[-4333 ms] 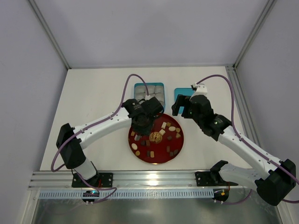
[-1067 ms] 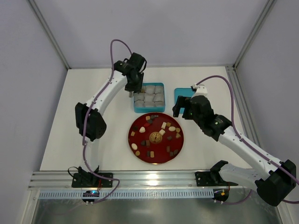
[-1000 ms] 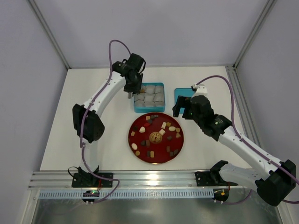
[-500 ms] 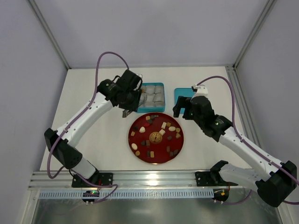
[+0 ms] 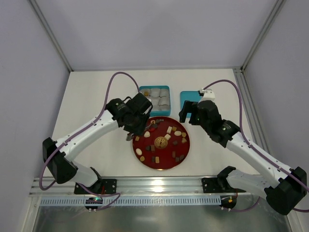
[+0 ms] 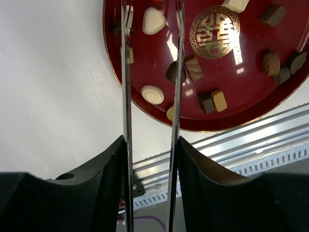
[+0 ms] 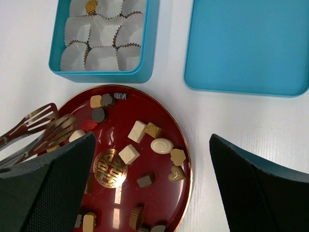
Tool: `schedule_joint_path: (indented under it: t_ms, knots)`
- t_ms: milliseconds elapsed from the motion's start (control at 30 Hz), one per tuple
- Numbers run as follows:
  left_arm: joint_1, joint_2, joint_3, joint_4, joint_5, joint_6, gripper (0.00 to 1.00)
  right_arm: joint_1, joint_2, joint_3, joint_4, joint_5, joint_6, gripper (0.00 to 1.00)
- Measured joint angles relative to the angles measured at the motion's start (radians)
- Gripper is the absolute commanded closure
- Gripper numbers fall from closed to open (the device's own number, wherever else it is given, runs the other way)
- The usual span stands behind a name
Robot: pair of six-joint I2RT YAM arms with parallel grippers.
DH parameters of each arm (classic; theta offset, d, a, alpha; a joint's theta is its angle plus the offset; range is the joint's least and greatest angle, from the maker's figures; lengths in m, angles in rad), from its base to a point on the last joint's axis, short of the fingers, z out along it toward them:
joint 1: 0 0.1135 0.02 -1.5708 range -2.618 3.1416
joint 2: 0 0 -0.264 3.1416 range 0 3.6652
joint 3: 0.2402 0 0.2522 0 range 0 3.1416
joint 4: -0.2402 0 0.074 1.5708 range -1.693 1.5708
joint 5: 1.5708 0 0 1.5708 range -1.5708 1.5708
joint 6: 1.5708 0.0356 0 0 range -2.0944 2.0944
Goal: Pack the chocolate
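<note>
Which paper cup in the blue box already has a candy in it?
Only one: the cup in the far row of the blue box, first from the left, holding a tan chocolate. All the other paper cups are empty.

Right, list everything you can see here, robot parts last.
table: one, white, under everything
plate: one, dark red with a gold emblem, table centre
chocolate: many, brown, tan, cream and a red one, scattered on the plate
packed piece: one, tan, in a cup on the box's far side
box: one, teal, just beyond the plate
paper cups: several, white, lining the box
lid: one, teal, right of the box
tongs: one pair, metal, tips over the plate's left side
left arm: jaws closed on the tongs
right arm: jaws open, empty, above the scene
</note>
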Motion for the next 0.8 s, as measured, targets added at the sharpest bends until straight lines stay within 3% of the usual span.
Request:
schedule_joint_path:
  t_ms: [800]
  knots:
    - [-0.016, 0.107, -0.01, 0.052, 0.026, 0.011, 0.55, 0.0, 0.0, -0.006, -0.003, 0.0, 0.003, 0.0]
